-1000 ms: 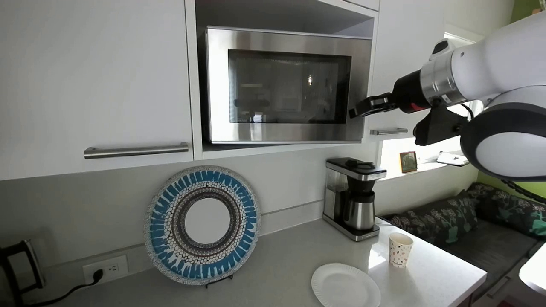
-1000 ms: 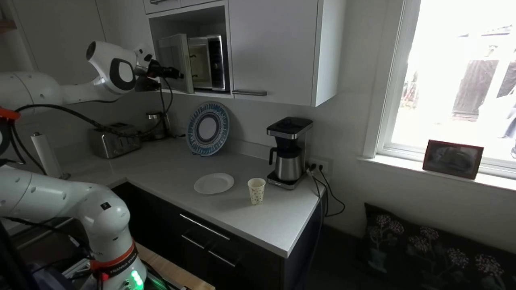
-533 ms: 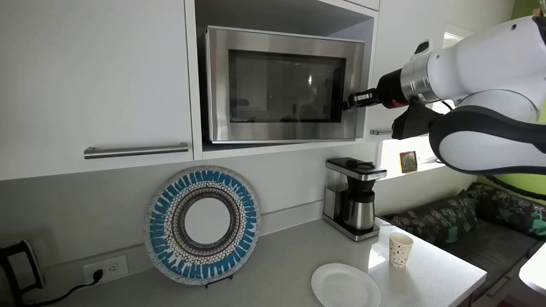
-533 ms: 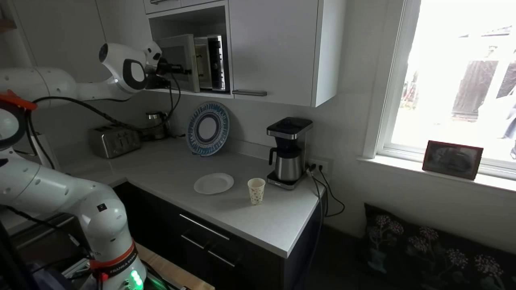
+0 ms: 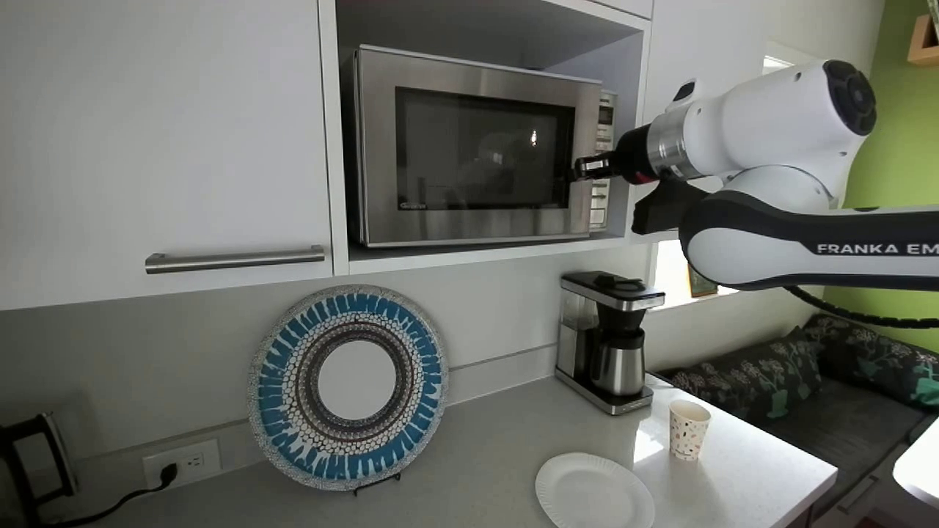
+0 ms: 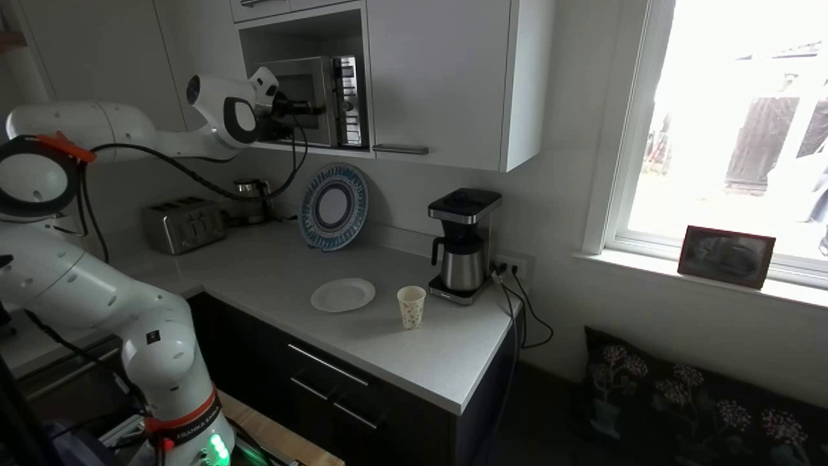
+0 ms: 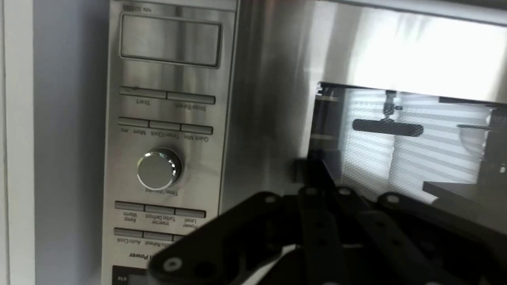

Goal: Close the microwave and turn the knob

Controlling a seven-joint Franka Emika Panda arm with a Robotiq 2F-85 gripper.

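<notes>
The stainless-steel microwave (image 5: 480, 227) sits in the cabinet niche; it also shows in the other exterior picture (image 6: 304, 65). Its dark glass door (image 5: 477, 147) stands almost flush with the control strip (image 5: 603, 147); I cannot tell whether a thin gap is there. In the wrist view, which is upside down, the control strip (image 7: 170, 79) carries a round silver knob (image 7: 156, 171). My gripper (image 7: 315, 174) is shut and empty. Its fingertips are at the door's frame beside the glass edge, apparently touching it. In both exterior views the gripper (image 5: 576, 172) (image 6: 319, 110) points at the door's control-strip side.
The niche wall (image 7: 63, 158) stands close beside the control strip. A cabinet handle (image 6: 401, 149) is beside the niche. Below are a coffee maker (image 5: 609, 345), a paper cup (image 5: 688, 433), a paper plate (image 5: 594, 488), a decorative plate (image 5: 357, 378) and a toaster (image 6: 184, 226).
The door has swung inward from clearly ajar to almost flush, and the control strip now shows beside it. My gripper has moved in with the door and has closed.
</notes>
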